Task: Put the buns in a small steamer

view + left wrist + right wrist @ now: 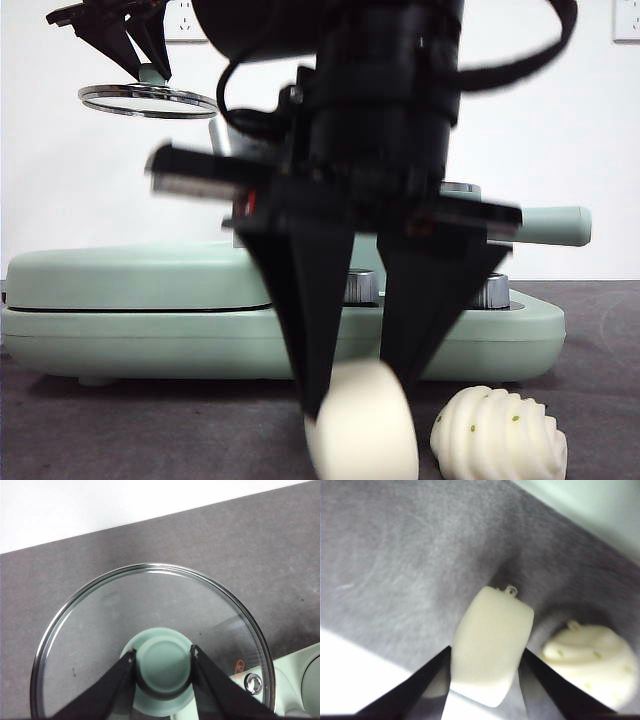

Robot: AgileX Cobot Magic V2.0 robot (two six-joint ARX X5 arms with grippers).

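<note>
My right gripper (355,395) hangs large in the middle of the front view, shut on the smooth bun (362,425) low by the dark table. The right wrist view shows that bun (490,645) clamped between the jaws of the right gripper (487,667). The ridged, green-specked bun (500,437) lies on the table just beside it (590,660). My left gripper (150,62) is high at the back left, shut on the green knob (164,667) of the glass lid (150,625), held in the air (148,100). Only the small steamer's handle (553,225) shows; the arm hides its pot.
A flat mint-green lidded griddle (130,300) spans the table behind the buns. A white wall closes the back. The dark table (120,430) lies bare at the front left. A mint-green appliance edge (300,680) shows below the lid.
</note>
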